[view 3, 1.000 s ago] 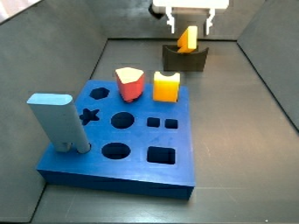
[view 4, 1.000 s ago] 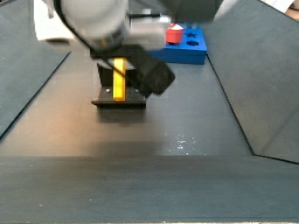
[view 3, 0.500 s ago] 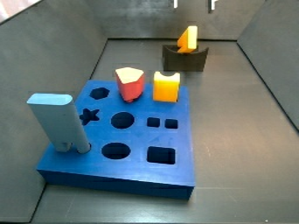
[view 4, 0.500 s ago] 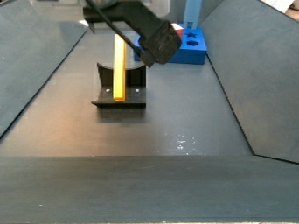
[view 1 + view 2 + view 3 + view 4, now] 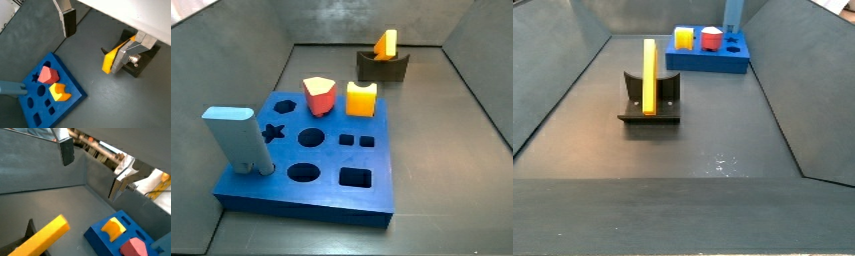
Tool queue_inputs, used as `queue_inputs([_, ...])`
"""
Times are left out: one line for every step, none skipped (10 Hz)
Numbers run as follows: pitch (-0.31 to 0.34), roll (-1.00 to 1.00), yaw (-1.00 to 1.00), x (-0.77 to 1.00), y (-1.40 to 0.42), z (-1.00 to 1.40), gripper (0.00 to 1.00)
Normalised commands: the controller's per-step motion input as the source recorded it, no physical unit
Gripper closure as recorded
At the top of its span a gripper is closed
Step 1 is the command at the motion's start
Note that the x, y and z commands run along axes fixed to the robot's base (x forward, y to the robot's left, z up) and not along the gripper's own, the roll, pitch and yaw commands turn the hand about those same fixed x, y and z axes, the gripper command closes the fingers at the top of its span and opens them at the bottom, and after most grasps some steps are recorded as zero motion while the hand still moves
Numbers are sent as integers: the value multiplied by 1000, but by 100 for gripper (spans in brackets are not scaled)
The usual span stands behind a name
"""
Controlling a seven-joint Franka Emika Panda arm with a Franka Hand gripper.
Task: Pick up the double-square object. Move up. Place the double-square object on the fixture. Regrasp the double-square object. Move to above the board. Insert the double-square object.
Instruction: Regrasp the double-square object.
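No readable text, label, brand, number or sign in any view. Board: plain blue, shaped holes only, no markings. Double-square object: plain yellow, no print. Fixture: dark, unmarked. Pincer, seen only in wrist views, high above floor, fingers apart, nothing between: bare silver plates, no lettering. Floor and walls: plain grey.

Gripper out of both side views; fixture partly hidden behind finger in wrist view.
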Motion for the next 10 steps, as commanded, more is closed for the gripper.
queue_inputs([42,1000,7,-18,-336,55,0])
queue_inputs([41,1000,7,-10,-121,21,0])
queue_inputs([40,1000,7,-14,-16,18,0])
queue_inputs([37,1000,7,-9,-25,14,0])
queue_inputs([33,1000,8,1,-35,8,0])
queue_inputs([32,1000,10,6,-27,7,0])
queue_inputs([30,1000,10,8,-23,7,0])
queue_inputs([32,1000,13,9,-22,7,0])
queue_inputs([37,1000,15,8,-19,6,0])
queue_inputs([43,1000,16,15,-19,6,0])
